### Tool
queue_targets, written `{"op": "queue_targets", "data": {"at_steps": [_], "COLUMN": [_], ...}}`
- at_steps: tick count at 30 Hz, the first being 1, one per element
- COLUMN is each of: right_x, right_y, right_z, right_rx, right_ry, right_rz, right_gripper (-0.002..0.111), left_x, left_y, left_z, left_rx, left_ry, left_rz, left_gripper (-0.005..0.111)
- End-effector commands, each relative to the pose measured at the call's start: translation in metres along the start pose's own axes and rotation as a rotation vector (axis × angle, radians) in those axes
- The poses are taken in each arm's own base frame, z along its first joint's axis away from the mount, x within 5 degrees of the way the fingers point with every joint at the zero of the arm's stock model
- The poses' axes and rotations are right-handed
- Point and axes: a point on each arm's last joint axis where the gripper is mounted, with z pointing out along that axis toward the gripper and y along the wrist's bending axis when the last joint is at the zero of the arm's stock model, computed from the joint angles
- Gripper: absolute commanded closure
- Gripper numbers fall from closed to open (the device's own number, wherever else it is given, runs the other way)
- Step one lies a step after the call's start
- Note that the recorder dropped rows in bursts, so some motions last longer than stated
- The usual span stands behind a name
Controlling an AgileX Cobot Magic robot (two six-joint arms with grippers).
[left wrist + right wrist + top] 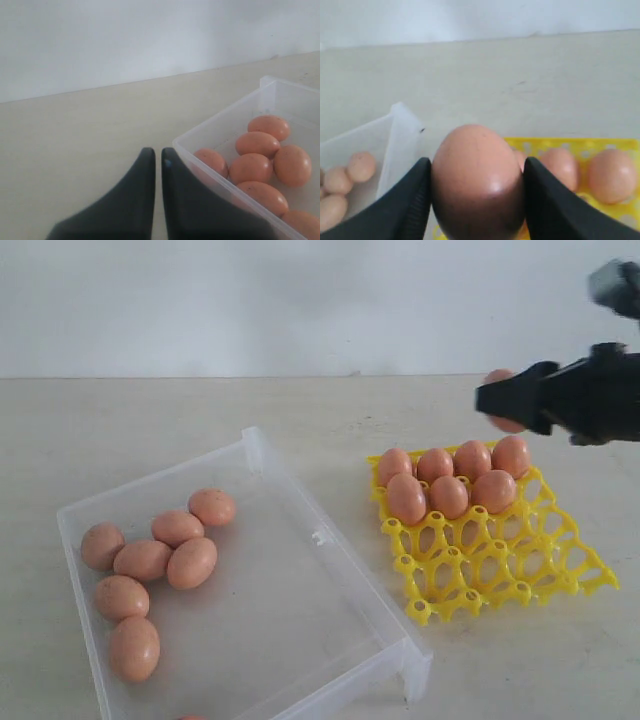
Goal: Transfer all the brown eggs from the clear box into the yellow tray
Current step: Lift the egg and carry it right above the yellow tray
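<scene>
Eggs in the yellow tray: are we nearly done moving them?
About halfway. Done: seven brown eggs sit in the yellow tray, four in the back row, three in the next. In hand: the right gripper holds one egg up by the tray. Still to go: seven eggs lie in the clear box, plus a sliver of another at the picture's bottom edge. The left gripper is shut and empty beside the box.

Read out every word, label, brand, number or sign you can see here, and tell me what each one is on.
None: no view shows any readable text.
The brown eggs carry only faint specks, no stamps.
The yellow tray and the clear box are unmarked.
</scene>
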Motion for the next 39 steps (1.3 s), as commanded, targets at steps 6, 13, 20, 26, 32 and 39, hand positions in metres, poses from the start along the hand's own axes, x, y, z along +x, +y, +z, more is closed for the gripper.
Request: {"op": "queue_targets", "data": {"at_steps": [6,13,20,26,32,39], "right_x": [-0.012,-0.007,-0.014,-0.040,-0.080,-0.118], "right_y": [-0.062,-0.059,-0.066,-0.069,-0.046,-0.012], "right_z": [-0.036,-0.029,-0.048,-0.072,-0.095,-0.084], "right_rx": [0.433,0.686,1.116,1.372,1.276,0.861], "right_ry": [-0.053,0.138,0.186,-0.219,-0.832,-0.887], "right_rz": [0.030,-0.345,-0.439,-0.174,-0.147,-0.231], "right_gripper": [0.109,0.109,0.109,0.109,0.109,0.109], "left_x": [0.000,0.000,0.000,0.000,0.000,0.000], "left_y": [0.000,0.000,0.000,0.000,0.000,0.000], "left_z": [0.000,0.000,0.000,0.000,0.000,0.000], "left_rx": [0.003,0.003,0.003,0.003,0.003,0.003], "left_ry": [-0.007,-0.007,-0.007,-0.007,-0.007,-0.007], "left_rz": [-0.007,-0.007,-0.007,-0.007,-0.007,-0.007], "left_gripper": [0.103,0.103,0.103,0.103,0.103,0.103]}}
